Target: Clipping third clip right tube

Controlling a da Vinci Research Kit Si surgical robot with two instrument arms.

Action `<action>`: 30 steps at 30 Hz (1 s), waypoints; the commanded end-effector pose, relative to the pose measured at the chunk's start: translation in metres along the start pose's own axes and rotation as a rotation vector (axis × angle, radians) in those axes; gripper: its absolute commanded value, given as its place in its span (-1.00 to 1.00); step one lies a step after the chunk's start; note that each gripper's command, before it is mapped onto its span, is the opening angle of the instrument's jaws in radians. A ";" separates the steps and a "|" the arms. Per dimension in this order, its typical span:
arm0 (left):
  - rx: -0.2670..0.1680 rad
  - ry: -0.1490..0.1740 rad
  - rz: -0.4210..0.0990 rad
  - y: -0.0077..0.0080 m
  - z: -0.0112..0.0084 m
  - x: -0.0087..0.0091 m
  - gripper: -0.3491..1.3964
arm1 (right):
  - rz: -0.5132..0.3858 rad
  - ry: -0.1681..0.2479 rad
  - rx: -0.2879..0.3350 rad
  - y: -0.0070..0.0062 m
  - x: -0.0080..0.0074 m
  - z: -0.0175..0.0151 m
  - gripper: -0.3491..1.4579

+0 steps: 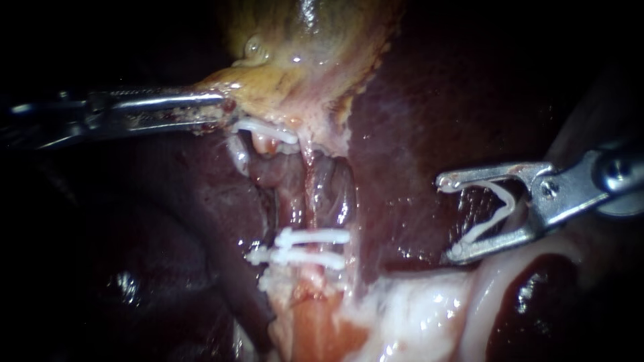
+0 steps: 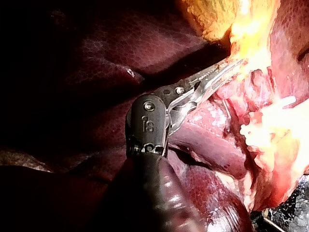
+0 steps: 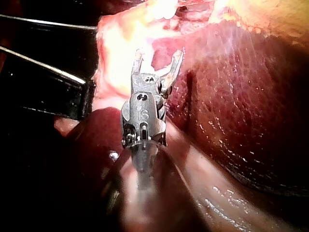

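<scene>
My right instrument (image 1: 448, 218) comes in from the right. Its jaws stand wide apart, with an open white clip (image 1: 493, 211) seated between them, one leg along each jaw. It hangs over the liver (image 1: 429, 100), well to the right of the tubes (image 1: 315, 194) and touching none. Two white clips (image 1: 302, 245) cross the tubes low down, and one clip (image 1: 265, 129) sits higher up. My left instrument (image 1: 225, 110) is shut on the lower edge of the yellowish gallbladder (image 1: 302, 53). The wrist views show the left jaws (image 2: 236, 65) and the right jaws (image 3: 159, 53).
Dark liver lies on both sides of the dissected groove. Pale, glistening tissue (image 1: 416, 315) fills the lower middle, just under my right instrument's lower jaw.
</scene>
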 end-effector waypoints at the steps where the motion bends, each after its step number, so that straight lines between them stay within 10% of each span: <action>1: -0.003 0.000 -0.001 0.0001 -0.0002 0.0002 -1.00 | 0.001 0.003 -0.001 0.0000 0.0000 0.0000 -0.06; 17: 0.005 0.017 -0.015 0.0008 -0.0058 0.0055 -1.00 | 0.010 0.073 -0.017 0.0008 0.0016 0.0005 -0.06; 30: 0.008 0.018 -0.013 0.0009 -0.0054 0.0052 -1.00 | 0.350 0.139 -0.040 0.0051 0.0066 0.0105 -0.06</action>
